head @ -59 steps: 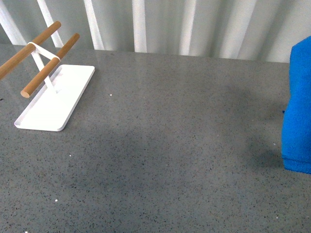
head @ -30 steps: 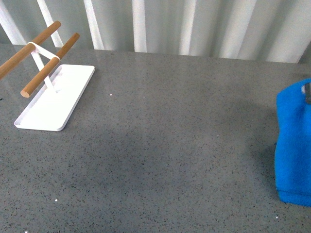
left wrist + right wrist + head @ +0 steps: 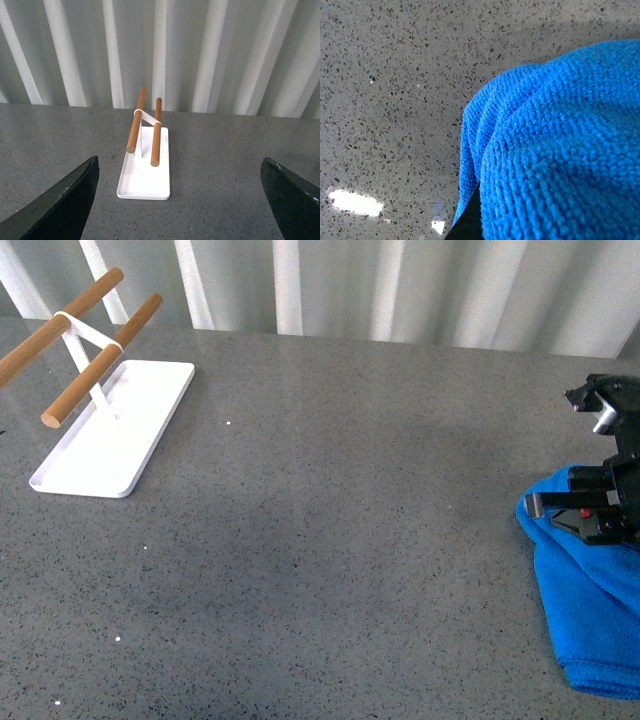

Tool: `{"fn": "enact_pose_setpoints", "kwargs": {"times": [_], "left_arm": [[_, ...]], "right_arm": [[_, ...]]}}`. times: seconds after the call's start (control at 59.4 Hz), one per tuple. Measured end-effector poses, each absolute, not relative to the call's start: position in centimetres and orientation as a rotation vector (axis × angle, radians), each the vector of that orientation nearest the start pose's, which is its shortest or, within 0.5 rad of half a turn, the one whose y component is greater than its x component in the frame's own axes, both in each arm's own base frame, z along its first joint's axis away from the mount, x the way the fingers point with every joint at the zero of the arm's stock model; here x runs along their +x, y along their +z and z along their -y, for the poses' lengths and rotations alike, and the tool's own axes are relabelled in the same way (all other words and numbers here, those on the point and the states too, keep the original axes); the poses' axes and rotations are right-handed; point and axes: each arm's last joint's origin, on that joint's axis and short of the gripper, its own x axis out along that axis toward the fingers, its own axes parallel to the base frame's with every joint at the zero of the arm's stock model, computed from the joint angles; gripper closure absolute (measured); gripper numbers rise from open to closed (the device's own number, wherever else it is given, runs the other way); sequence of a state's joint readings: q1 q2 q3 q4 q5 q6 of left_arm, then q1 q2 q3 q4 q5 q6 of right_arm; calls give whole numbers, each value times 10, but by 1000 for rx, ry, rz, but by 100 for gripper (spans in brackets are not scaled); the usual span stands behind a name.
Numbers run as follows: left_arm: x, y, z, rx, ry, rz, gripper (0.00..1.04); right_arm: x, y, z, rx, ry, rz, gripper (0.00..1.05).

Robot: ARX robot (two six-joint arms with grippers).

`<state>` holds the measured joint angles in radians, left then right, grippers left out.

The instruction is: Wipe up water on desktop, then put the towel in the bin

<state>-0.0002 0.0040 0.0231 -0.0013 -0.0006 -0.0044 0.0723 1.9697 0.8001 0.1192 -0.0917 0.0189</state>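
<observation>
Front view: my right end effector [image 3: 580, 518] clamped on blue towel [image 3: 590, 620], bunched on bench [image 3: 350, 540] near right; my left end effector [image 3: 178, 195] wide open, empty.

The front view looks forward and down from the robot's body across the dark-grey speckled stone-look worktop [image 3: 330, 540] to a white ribbed wall [image 3: 400, 290]. The left wrist view sits low and near level, facing that same wall. Both take in the white rectangular tray [image 3: 120, 445] [image 3: 145, 187]. The right wrist view looks steeply down, very close on the bright royal-blue plush towel [image 3: 560, 150]. The front view shows that towel [image 3: 590, 630] at its right edge.
</observation>
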Motion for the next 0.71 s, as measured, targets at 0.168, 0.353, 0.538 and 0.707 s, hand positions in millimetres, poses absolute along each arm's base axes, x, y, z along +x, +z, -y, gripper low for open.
{"fn": "enact_pose_setpoints", "kwargs": {"times": [0.168, 0.353, 0.538, 0.707], "left_arm": [[96, 171, 0, -4, 0, 18, 7], [96, 171, 0, -4, 0, 18, 7], [96, 171, 0, -4, 0, 18, 7], [96, 171, 0, -4, 0, 18, 7]], "right_arm": [[313, 62, -18, 68, 150, -1052, 101], [301, 64, -3, 94, 146, -1055, 101], [294, 69, 24, 121, 122, -1042, 101], [291, 68, 49, 113, 80, -1037, 101]]}}
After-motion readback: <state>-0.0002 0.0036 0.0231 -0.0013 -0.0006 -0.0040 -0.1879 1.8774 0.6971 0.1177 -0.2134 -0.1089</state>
